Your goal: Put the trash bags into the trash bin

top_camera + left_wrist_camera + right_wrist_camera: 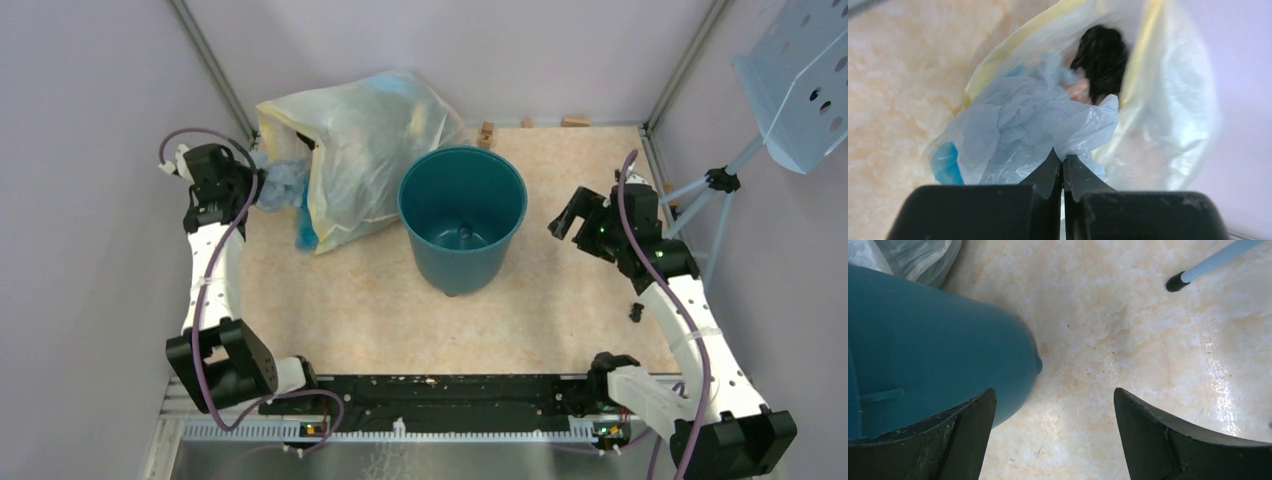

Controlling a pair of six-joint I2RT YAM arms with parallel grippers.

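1. The pale-blue trash bag [279,187] is a crumpled bunch at the mouth of the yellowish bag [362,150], at the table's far left. Part of it spills out toward the left gripper [250,186].
2. From the left wrist, the left gripper [1063,161] has its fingers pressed together, pinching a fold of the trash bag [1018,127]. The bunch is too wadded to show a clear long axis.
3. The trash bin [462,215] stands upright mid-table with its mouth facing up and tapers to its base. The trash bag is to its left, apart from it.
4. The yellowish bag's edge lies just beside the bin's left rim, and whether they touch cannot be told.
5. The right gripper [570,222] hovers right of the bin with its fingers spread wide and nothing between them.
6. Bare table [380,320] lies open between the bin and the arm bases. A tripod leg [1215,260] is planted to the right.
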